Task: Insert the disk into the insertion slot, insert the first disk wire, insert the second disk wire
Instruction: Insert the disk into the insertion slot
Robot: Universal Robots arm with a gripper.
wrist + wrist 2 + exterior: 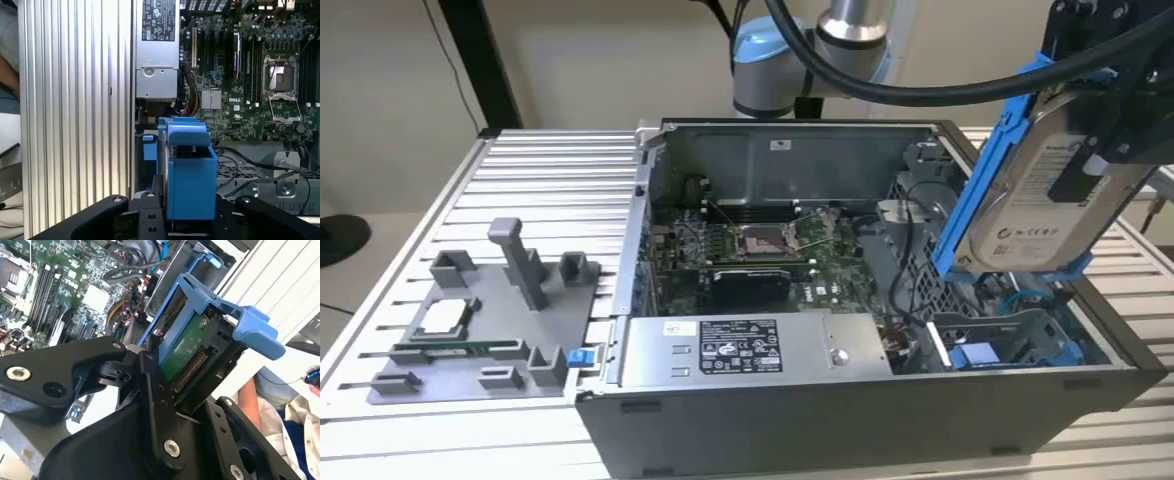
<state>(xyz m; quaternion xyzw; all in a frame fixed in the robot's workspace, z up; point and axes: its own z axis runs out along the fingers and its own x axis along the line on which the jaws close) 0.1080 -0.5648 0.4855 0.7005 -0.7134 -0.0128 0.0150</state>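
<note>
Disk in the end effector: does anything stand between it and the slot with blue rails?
Nothing visible does. In the exterior view the disk, clamped in the end effector, hangs tilted above the slot, open air between. Black cables lie beside it, toward the exterior view's left, not across it.

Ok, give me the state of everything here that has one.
computer case: lying on its side, open on top.
insertion slot: empty.
disk: held tilted above the computer case, not inserted.
gripper: shut on the disk.
</note>
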